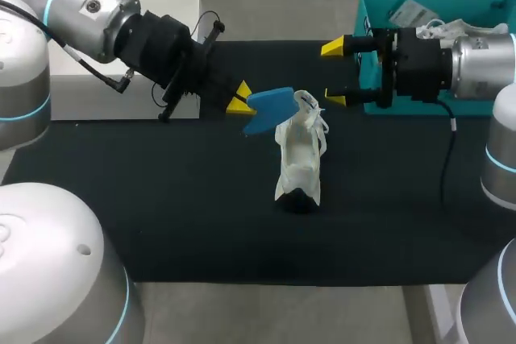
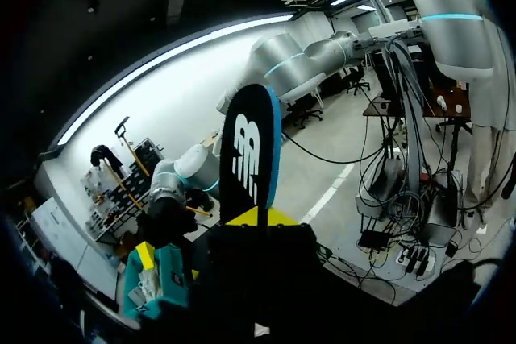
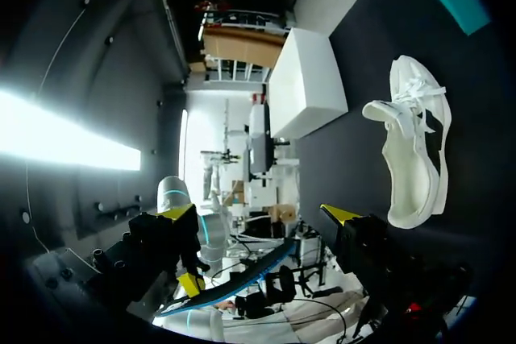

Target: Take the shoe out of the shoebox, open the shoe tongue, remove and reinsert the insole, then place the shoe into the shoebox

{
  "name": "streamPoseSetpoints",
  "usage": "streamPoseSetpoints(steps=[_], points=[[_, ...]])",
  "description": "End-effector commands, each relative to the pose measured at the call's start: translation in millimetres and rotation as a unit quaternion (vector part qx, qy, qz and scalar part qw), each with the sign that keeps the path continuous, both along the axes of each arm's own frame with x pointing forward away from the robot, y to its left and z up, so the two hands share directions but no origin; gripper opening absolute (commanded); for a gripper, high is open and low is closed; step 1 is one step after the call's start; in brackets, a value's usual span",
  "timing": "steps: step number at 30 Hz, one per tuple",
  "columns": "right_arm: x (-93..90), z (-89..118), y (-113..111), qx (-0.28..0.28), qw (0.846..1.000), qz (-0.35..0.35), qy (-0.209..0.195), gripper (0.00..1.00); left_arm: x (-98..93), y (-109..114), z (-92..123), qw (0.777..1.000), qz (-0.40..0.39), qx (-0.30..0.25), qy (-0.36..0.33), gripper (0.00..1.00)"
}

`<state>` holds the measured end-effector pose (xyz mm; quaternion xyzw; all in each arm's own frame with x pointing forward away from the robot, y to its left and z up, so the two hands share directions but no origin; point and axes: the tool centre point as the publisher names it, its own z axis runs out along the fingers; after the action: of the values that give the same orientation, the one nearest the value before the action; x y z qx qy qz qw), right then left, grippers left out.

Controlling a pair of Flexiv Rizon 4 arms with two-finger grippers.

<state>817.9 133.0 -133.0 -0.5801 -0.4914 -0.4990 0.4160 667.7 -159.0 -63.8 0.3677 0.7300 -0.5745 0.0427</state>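
The white shoe [image 1: 299, 159] lies out of the box, in the middle of the black surface [image 1: 161, 215], with its laces at the far end. In the right wrist view its opening [image 3: 407, 159] shows, turned toward the camera.

The left arm [image 1: 89, 6] comes in from the far left. The left jaws are closed on the blue insole [image 1: 269, 108], one yellow tip on each face, and hold it in the air just left of the far end of the shoe. I cannot tell if the insole touches the shoe. In the left wrist view the insole [image 2: 251, 155] stands upright between the yellow tips, with its dark printed face to the camera.

The right arm [image 1: 480, 62] comes in from the far right. The right jaws are wide open with nothing between them, just right of the far end of the shoe and just left of the teal shoebox [image 1: 364, 18]. The shoebox stands at the far right with some white paper [image 1: 411, 12] inside.

A white box [image 1: 105, 94] stands at the far left of the surface.
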Motion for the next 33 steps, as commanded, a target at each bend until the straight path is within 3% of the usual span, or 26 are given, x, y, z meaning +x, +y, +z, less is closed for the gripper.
streamPoseSetpoints(steps=[1,2,7,12,17,25,33], points=[[0.1,-4.0,9.5,0.002,1.000,0.004,0.005,1.00,-12.8,4.8,2.5,0.994,0.053,0.020,-0.095,0.00],[0.1,-4.7,10.7,0.000,1.000,0.006,0.007,1.00,-12.8,4.8,2.5,0.994,0.053,0.020,-0.095,0.00],[3.3,-4.4,11.6,-0.001,1.000,0.011,0.010,1.00,8.8,9.9,-4.9,0.970,0.049,0.015,-0.236,0.00],[7.1,-5.4,13.2,-0.001,1.000,0.013,0.012,1.00,24.8,15.0,-11.4,0.951,0.032,0.000,-0.308,0.00],[10.9,-6.3,14.9,0.005,1.000,0.009,0.014,1.00,49.1,18.7,-20.8,0.940,0.022,0.005,-0.341,0.00],[26.9,6.7,17.0,0.019,1.000,-0.014,-0.011,1.00,77.6,14.2,-25.5,0.943,0.001,0.010,-0.332,0.00],[43.0,19.1,21.9,0.013,1.000,-0.008,-0.022,1.00,119.7,3.4,-30.7,0.904,-0.056,0.056,-0.420,0.00]])
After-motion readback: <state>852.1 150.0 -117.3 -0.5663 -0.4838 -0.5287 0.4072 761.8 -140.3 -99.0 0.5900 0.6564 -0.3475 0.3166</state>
